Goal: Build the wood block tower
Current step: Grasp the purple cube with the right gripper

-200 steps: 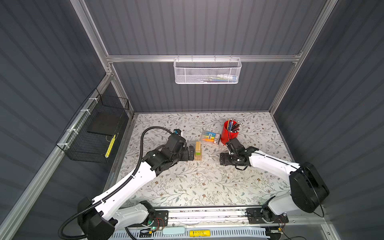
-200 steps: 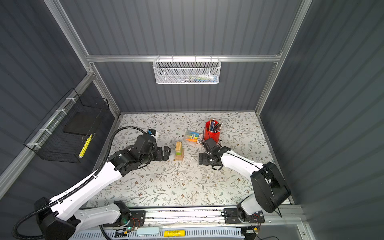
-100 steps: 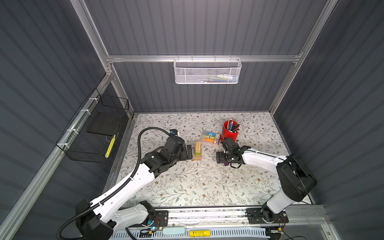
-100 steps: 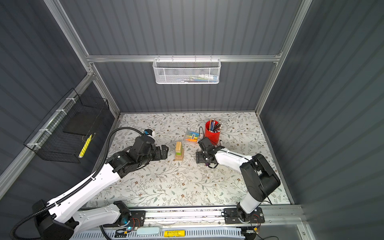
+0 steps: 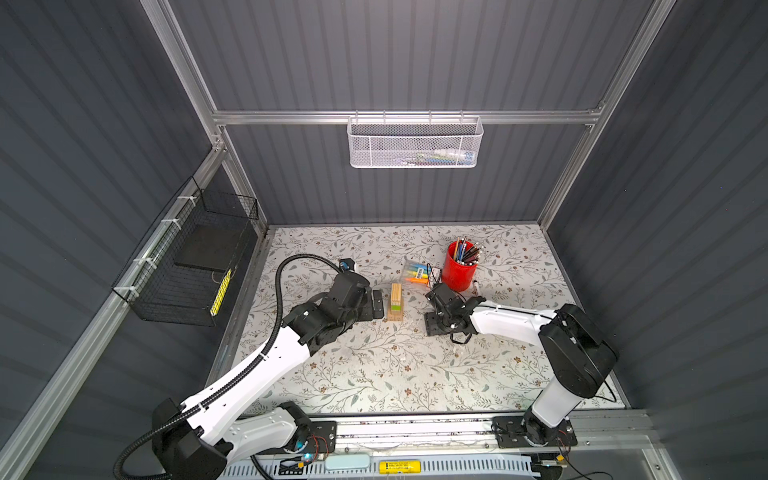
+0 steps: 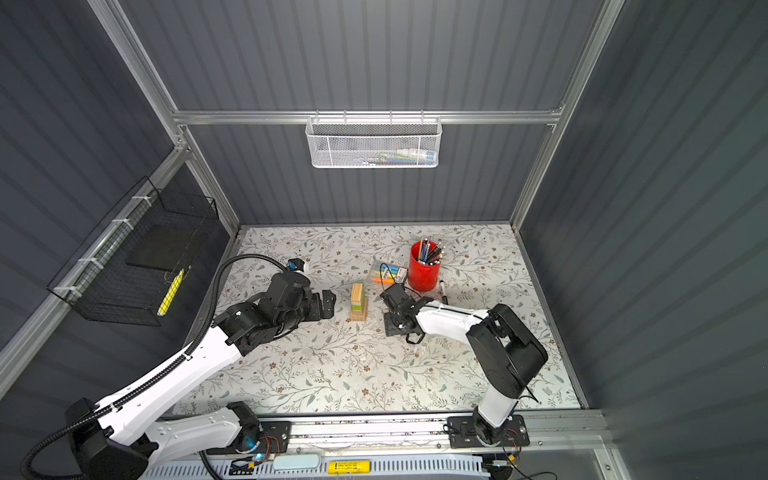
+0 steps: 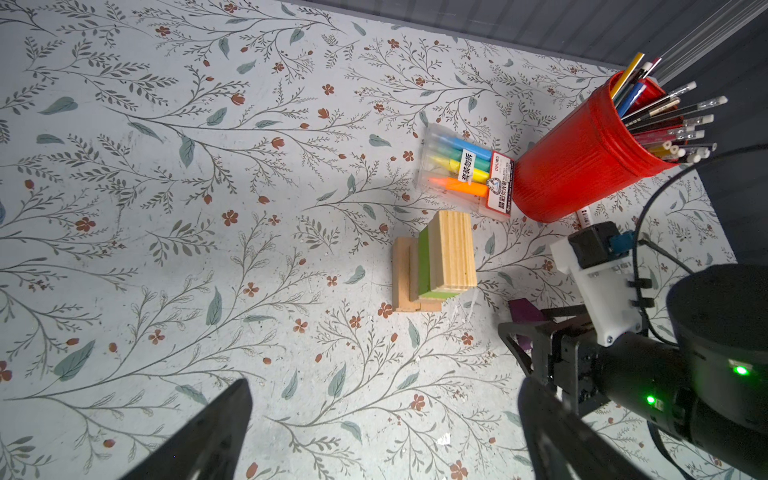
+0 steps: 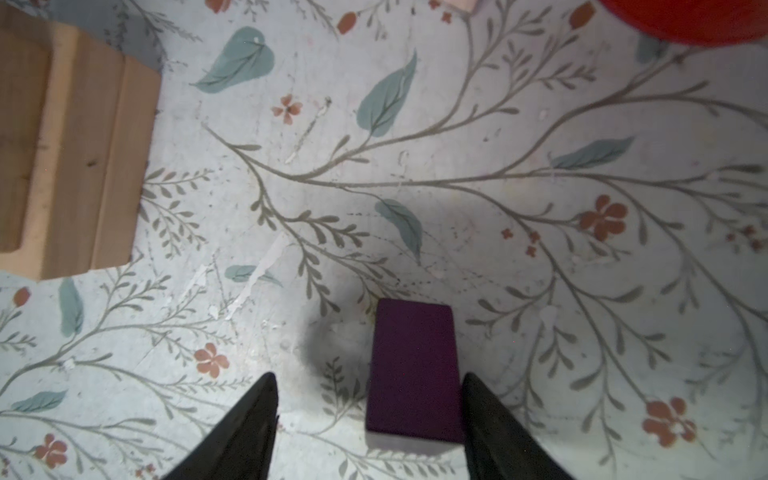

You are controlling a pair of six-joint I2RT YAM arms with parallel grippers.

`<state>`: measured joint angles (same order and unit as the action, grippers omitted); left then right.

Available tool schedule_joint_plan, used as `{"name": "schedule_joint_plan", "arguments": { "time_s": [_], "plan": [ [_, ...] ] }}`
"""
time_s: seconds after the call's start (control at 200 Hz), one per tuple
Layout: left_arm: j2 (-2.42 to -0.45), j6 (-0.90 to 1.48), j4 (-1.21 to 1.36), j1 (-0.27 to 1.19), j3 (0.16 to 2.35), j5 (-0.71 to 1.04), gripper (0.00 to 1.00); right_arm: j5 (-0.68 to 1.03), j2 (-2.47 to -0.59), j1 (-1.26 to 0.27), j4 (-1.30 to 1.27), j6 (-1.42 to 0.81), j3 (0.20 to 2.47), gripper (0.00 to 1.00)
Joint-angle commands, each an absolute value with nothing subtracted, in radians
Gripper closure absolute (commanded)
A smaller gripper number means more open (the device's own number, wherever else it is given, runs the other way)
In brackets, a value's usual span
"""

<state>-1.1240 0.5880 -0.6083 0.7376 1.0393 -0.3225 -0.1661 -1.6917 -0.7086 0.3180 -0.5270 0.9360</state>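
— On the floral tabletop (image 5: 395, 374), toward the back?
— Red pencil cup (image 5: 458, 272), upright, crammed with pens and pencils. Just beside it, lying flat, clear pack of highlighters (image 7: 465, 166): blue, yellow, orange.
— Touching?
— Cannot tell; very close.
— Up on the walls?
— White mesh basket (image 5: 413, 143) hung on the back rail, with a few small items inside. Black wire basket (image 5: 187, 266) on the left wall, holding a dark flat slab (image 5: 205, 249) and something yellow (image 5: 220, 293).
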Motion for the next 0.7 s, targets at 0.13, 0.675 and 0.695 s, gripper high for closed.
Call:
{"name": "schedule_joint_plan", "arguments": {
  "time_s": [0.13,0.675,0.695],
  "plan": [
    [-1.103,0.603,-0.634,0.730,1.037,-0.341,0.00,-0.210,-1.710,-0.706,0.379,-0.593,0.973,0.38],
    [-1.109,0.602,-0.637,0.730,1.039,-0.343,0.00,-0.197,-1.762,-0.703,0.383,-0.548,1.000,0.54],
    [-1.112,0.602,-0.635,0.730,1.039,-0.342,0.00,-0.190,-1.766,-0.703,0.383,-0.545,0.998,0.54]
  ]
}}
